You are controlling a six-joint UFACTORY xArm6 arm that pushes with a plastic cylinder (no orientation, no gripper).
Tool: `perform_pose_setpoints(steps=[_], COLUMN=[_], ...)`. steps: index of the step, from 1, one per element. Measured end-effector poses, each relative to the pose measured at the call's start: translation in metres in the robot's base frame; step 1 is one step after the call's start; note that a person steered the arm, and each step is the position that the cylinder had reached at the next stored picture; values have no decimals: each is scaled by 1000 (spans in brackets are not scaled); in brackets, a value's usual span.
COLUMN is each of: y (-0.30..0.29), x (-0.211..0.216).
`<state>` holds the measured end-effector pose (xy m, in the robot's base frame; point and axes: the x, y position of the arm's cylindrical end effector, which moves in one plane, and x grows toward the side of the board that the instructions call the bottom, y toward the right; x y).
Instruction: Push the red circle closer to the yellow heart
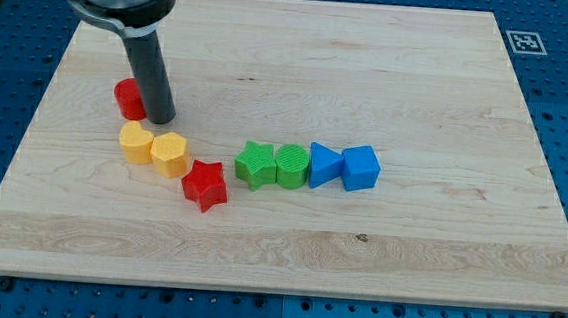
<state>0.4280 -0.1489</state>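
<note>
The red circle (126,98) is a short red cylinder at the board's left side, partly hidden behind my rod. The yellow heart (136,142) lies just below it, a small gap apart. My tip (157,119) rests on the board, touching the red circle's right side and just above the yellow heart and the yellow hexagon (169,154).
A red star (204,185) lies right of and below the yellow hexagon. To its right runs a row: green star (256,164), green circle (292,166), blue triangle (323,165), blue cube (360,167). The blue table carries a marker tag (524,40) just right of the wooden board's top right corner.
</note>
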Motion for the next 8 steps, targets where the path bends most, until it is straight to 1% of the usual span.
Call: perform_pose_setpoints(steps=[2, 3, 5, 6, 8], y=[15, 3, -36, -45, -49], x=[-56, -65, -63, -52, -4])
